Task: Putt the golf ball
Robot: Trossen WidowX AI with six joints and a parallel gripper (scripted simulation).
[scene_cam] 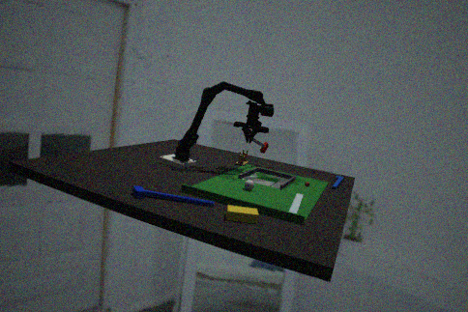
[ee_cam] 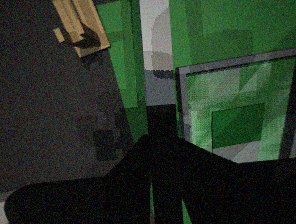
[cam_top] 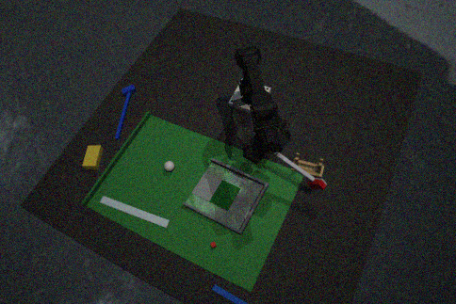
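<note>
My gripper (cam_top: 254, 157) (scene_cam: 248, 140) (ee_cam: 156, 139) is shut on the dark grip of the red putter. The putter's pale shaft (cam_top: 294, 167) (ee_cam: 159, 85) slants out from the fingers to its red head (cam_top: 318, 183) (scene_cam: 264, 147), held in the air above the right side of the mat and the wooden stand. The head is out of the wrist view. The white golf ball (cam_top: 169, 166) (scene_cam: 248, 185) rests on the green mat (cam_top: 141, 150) (scene_cam: 218, 187). A grey-edged platform bears a dark green square (cam_top: 225, 195) (ee_cam: 237, 125), with no ball on it.
A wooden stand (cam_top: 320, 170) (scene_cam: 243, 157) (ee_cam: 100, 40) is beside the mat. A blue putter (cam_top: 123, 114) (scene_cam: 169, 196) and a yellow block (cam_top: 92, 156) (scene_cam: 242, 213) lie beyond the mat's left edge. A white strip (cam_top: 134, 212) and a small red ball (cam_top: 213, 245) lie on the mat; a blue bar (cam_top: 228, 295) is off its near edge.
</note>
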